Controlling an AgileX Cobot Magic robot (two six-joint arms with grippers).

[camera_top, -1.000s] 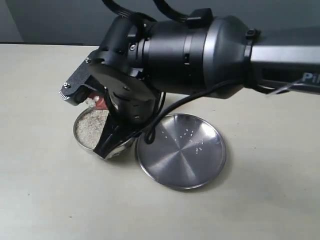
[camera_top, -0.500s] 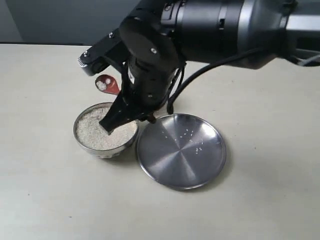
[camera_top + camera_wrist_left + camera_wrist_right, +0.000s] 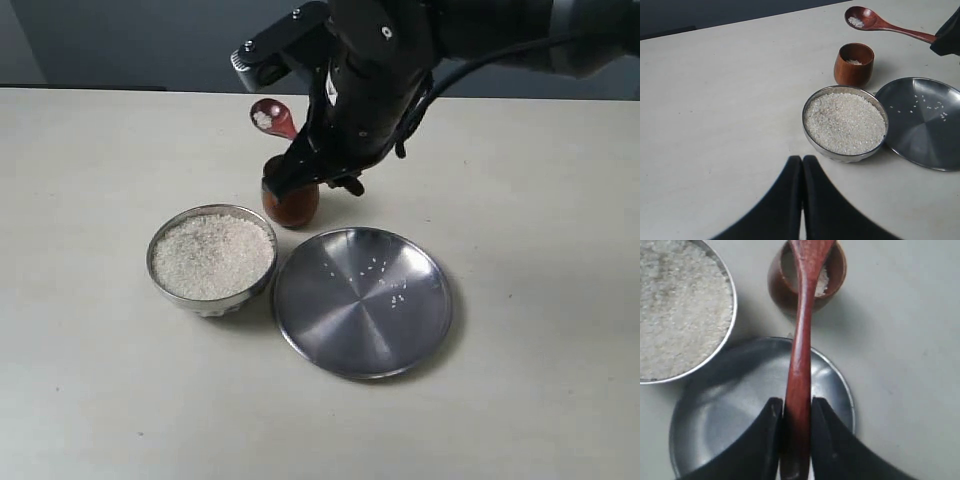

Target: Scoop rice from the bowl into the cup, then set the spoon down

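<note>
Entry, remote station, both arms live.

Surface point(image 3: 100, 400): pale and matte, carrying all the items.

Right arm point(image 3: 400, 50): a large black body reaching in from the far right of the exterior view and hanging over the far side of the layout. The right fingers point(image 3: 767, 430) are pinching the spoon handle, one on each side near its end.

Left fingers point(image 3: 790, 190): pressed together with nothing between them, held off the surface on the near side of the bowl. They are not visible in the exterior view.

Plate point(image 3: 340, 320): flat steel, lying just beside the bowl on its right, rims almost touching. I cannot tell whether they make contact.

Bowl point(image 3: 210, 303): deep steel, upright.

Rice point(image 3: 212, 257): fills the bowl close to the rim in an even white mass.

Cup point(image 3: 292, 208): reddish-brown, upright, just beyond the gap between bowl and plate. I see a thin layer of grains at the bottom in the left wrist view.

Spoon point(image 3: 270, 117): raised in the air, its oval end over the cup with a small clump of grains in it. The handle runs back over the plate to the right fingers.

Stray grains point(image 3: 398, 296): a few scattered on the plate.
</note>
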